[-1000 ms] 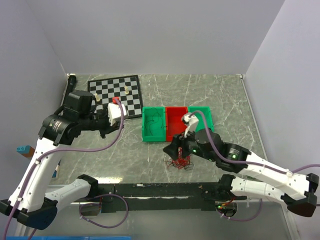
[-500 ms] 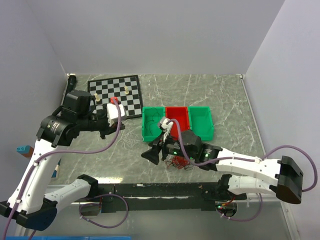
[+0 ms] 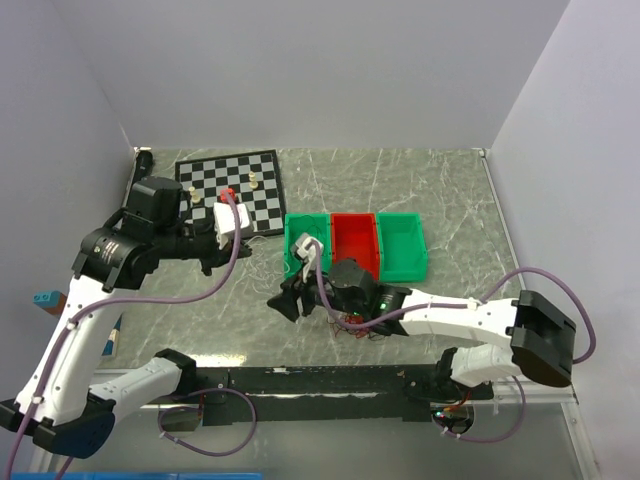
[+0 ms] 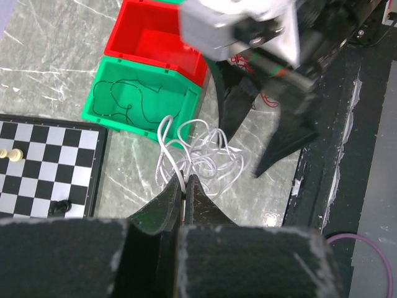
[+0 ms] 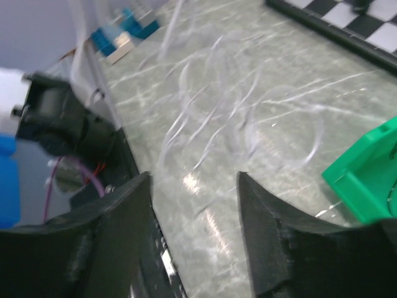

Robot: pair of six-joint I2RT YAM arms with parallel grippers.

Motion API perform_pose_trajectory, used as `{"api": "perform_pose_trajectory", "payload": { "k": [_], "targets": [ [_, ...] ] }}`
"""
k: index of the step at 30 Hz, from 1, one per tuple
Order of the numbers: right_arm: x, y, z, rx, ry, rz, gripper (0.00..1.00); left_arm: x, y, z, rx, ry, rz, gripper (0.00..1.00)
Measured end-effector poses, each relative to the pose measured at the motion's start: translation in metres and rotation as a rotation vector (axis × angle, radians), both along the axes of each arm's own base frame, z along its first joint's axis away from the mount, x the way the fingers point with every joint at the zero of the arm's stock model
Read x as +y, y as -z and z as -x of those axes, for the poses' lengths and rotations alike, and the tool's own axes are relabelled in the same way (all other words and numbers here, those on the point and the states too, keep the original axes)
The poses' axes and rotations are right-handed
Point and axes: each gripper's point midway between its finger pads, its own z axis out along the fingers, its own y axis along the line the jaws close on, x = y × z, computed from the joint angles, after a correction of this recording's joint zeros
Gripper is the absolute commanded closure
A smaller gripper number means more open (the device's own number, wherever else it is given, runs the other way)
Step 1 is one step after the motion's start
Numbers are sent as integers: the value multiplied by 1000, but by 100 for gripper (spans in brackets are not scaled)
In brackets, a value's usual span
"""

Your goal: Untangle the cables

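left gripper (image 4: 184, 184): jaws clenched on one strand of white cable (image 4: 200, 154) and held high, probably to draw it clear of the rest. its loops lie at 7 o'clock of green bin (image 4: 111, 122). right gripper (image 5: 193, 179): jaws spread, empty, low beside those loops, seemingly ready to take them. red tangle (image 3: 362, 326): at 6 o'clock of red bin (image 3: 352, 240), under the right arm.

My right gripper (image 5: 193, 180) hangs, jaws spread, over the table (image 5: 279, 62). Blurred pale loops (image 5: 211, 112), probably white cable, lie ahead near a green bin (image 5: 366, 177).
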Motion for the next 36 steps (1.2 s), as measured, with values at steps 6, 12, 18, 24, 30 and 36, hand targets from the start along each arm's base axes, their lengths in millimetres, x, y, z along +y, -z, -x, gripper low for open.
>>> {"api": "perform_pose_trajectory", "payload": {
  "k": [6, 12, 18, 24, 30, 36],
  "targets": [
    [7, -6, -19, -10, 81, 6, 85, -2, 1, -2, 15, 3, 0, 99],
    [2, 1, -23, 15, 127, 29, 98, -3, 3, -3, 34, -7, 2, 99],
    [-8, 12, -19, 46, 137, 61, 95, -3, 1, -8, 24, -29, 6, 99],
    [-24, 22, -10, 83, 147, 79, 99, -1, -9, -22, -17, -97, 24, 99],
    [-42, 46, 8, 146, 155, 120, 100, 20, -72, -64, -257, -378, 155, 99],
    [-55, 59, 25, 213, 181, 127, 100, 58, -143, -85, -445, -675, 319, 99]
  ]
}}
